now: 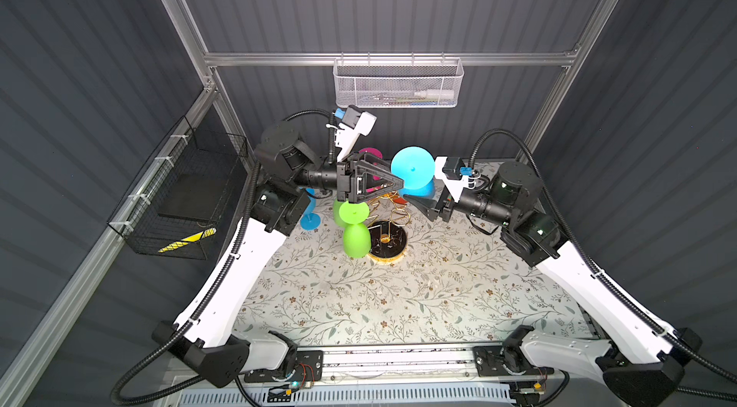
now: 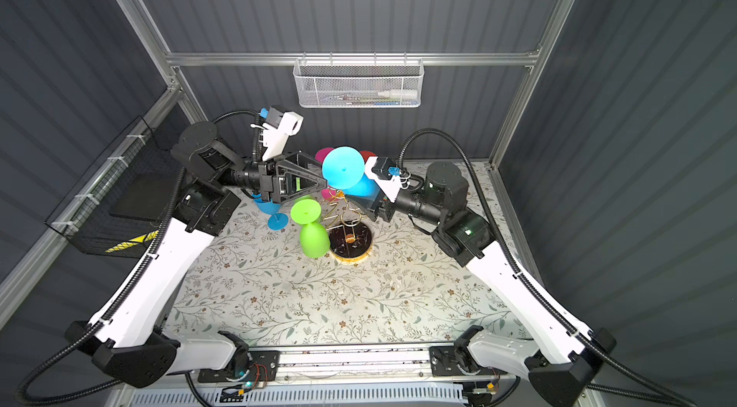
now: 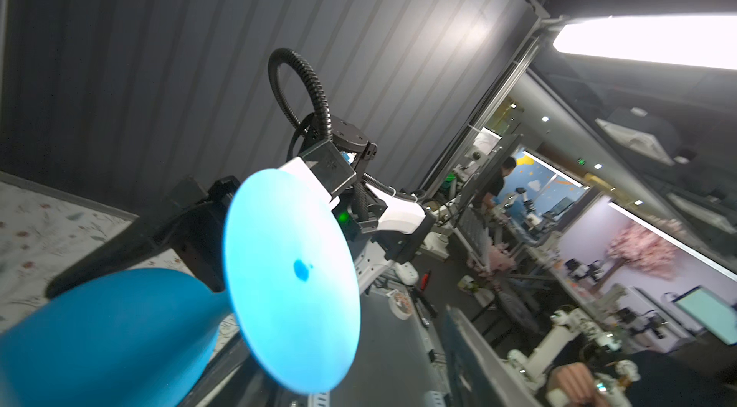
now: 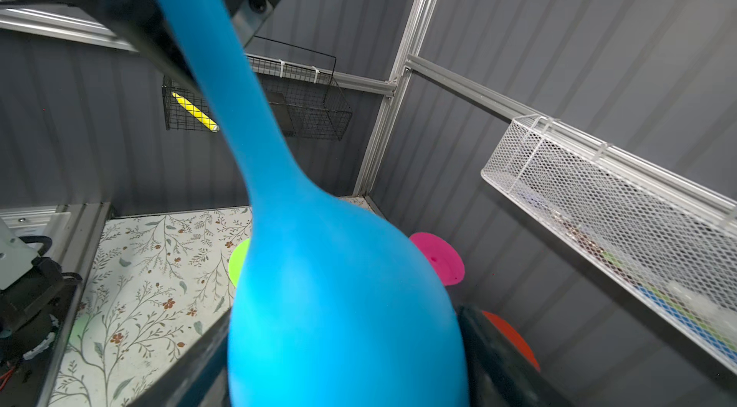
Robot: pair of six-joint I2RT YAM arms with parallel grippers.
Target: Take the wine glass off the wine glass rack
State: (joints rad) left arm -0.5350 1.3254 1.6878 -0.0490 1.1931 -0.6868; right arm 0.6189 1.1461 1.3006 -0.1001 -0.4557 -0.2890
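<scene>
Ideally the right pincer [image 4: 345,317], pinching the bowl of the wine glass [image 2: 343,168] (slippery-looking), firms up before the left pincer [image 1: 393,182], state unclear, withdraws.

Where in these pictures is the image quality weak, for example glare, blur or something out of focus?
Left wrist view: the ceiling lamp is blown out white. Right wrist view: the blue wine glass is very close and soft. In both top views: even light, the tablecloth sharp.
</scene>
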